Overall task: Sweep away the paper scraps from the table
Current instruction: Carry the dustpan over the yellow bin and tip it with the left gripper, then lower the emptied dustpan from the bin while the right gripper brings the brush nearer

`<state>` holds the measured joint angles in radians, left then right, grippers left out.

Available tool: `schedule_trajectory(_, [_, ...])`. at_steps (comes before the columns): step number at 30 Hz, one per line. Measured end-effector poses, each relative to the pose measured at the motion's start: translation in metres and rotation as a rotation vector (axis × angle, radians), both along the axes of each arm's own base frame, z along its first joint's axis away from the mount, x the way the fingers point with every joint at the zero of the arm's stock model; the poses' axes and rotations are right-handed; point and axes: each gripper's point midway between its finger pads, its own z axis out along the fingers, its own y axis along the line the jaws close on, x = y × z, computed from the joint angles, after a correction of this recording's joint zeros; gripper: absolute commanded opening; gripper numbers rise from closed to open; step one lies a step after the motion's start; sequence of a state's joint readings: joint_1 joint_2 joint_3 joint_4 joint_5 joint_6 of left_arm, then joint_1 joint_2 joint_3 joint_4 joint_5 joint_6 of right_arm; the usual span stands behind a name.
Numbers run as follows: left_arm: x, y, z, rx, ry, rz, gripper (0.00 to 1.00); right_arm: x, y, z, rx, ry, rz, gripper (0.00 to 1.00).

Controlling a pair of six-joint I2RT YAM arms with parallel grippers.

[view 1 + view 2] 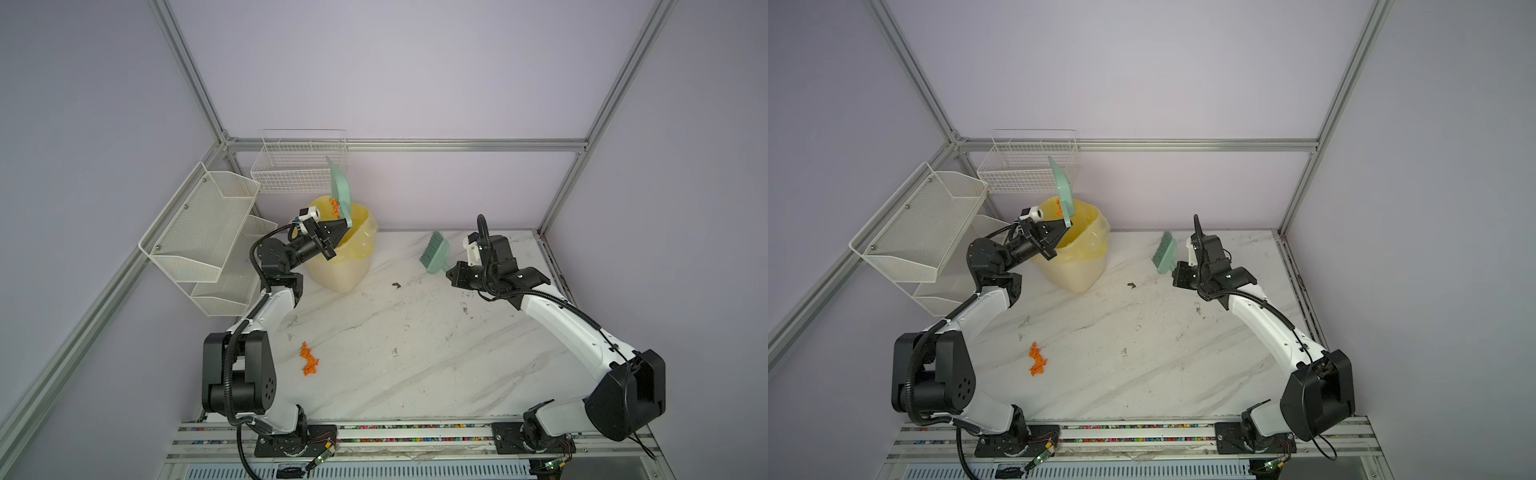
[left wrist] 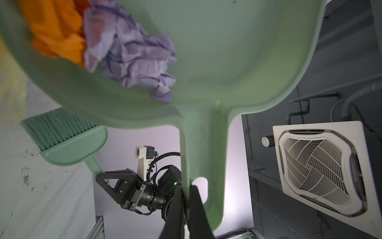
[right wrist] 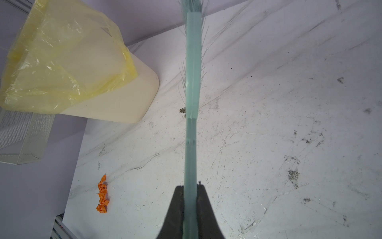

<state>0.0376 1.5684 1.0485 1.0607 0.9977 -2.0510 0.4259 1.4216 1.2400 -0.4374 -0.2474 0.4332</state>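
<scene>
Now, scraps [image 2: 132,62] in dustpan [image 2: 227,62], beyond left jaws

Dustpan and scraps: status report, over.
Left gripper shut on dustpan handle, pan tipped over bin. Right gripper shut on brush. Paper scraps in pan; orange cluster on table. Nothing blocking brush's way there.

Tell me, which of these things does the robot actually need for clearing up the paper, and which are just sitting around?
In use:
dustpan in the left gripper, holding orange and lavender scraps
brush in the right gripper
bag-lined bin
orange scraps on the table

Lying about:
wire basket
mesh shelves
</scene>
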Motion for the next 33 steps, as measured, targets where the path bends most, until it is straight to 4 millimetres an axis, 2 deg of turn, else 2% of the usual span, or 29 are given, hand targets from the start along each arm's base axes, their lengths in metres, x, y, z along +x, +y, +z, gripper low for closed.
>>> schedule_trajectory(6, [0.002, 0.003, -0.005, -0.029, -0.046, 0.015, 0.00, 0.005, 0.002, 0.011, 0.009, -0.022, 0.000, 0.00])
schedule_trajectory(13, [-0.006, 0.007, 0.006, -0.052, -0.150, 0.045, 0.00, 0.006, 0.002, 0.016, 0.013, -0.031, 0.000, 0.00])
schedule_trajectory(16, [-0.005, 0.009, 0.005, -0.064, -0.172, 0.060, 0.00, 0.006, 0.002, 0.016, 0.013, -0.030, 0.000, 0.00])
schedule_trajectory(28, [-0.007, 0.008, -0.007, -0.056, -0.143, 0.051, 0.00, 0.004, 0.002, 0.016, 0.004, -0.028, 0.005, 0.00])
schedule_trajectory(33, [-0.018, 0.002, -0.005, -0.017, -0.051, 0.008, 0.00, 0.005, 0.004, 0.019, 0.009, -0.032, 0.012, 0.00])
